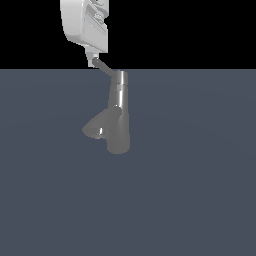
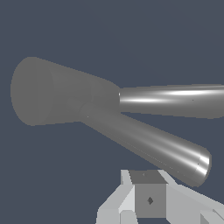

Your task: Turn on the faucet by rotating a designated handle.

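The faucet (image 1: 119, 117) stands out on the flat dark grey floor (image 1: 200, 200), tall tapered grey metal body, with its stubby spout (image 1: 99, 125) angling down toward the exterior view's left. The handle (image 1: 103, 66) is the thin rod poking up and to that view's left from the top cap. The gripper (image 1: 91, 56) hangs right at the rod's far end — looks like it's touching or just about, hard to say for sure. Can't tell if the fingers are spread or closed; only the white body shows clearly. Up close in the wrist view you mostly get the faucet body (image 2: 65, 94) and spout (image 2: 153, 146) filling the frame — a bit of the gripper (image 2: 148, 199) at the edge.
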Robot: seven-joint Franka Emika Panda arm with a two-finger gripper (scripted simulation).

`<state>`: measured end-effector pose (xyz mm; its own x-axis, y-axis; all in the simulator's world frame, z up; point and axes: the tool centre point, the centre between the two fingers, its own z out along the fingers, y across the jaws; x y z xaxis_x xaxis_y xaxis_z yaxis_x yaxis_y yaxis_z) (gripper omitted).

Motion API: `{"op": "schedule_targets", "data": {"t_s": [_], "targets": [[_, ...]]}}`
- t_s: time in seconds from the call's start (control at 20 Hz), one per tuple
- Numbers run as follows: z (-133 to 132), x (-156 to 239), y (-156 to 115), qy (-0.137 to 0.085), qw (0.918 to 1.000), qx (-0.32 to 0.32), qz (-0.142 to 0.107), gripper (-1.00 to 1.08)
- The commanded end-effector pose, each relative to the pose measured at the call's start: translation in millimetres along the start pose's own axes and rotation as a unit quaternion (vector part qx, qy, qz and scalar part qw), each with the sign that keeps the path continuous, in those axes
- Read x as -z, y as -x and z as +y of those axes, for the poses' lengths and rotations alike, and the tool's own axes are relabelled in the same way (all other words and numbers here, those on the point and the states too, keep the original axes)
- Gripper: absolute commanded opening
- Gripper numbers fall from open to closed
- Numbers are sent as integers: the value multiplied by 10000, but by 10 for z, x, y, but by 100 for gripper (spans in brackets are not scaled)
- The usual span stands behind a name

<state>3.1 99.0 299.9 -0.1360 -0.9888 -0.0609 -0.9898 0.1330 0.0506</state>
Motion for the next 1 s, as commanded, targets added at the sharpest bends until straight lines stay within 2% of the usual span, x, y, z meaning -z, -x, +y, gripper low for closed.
{"op": "schedule_targets", "data": {"t_s": [0.0, 0.2, 0.95], "targets": [[91, -10, -97, 61, 10000, -24, 19, -100], [107, 22, -87, 29, 10000, 1, 8, -100], [185, 76, -1056, 69, 10000, -14, 19, -100]]}}
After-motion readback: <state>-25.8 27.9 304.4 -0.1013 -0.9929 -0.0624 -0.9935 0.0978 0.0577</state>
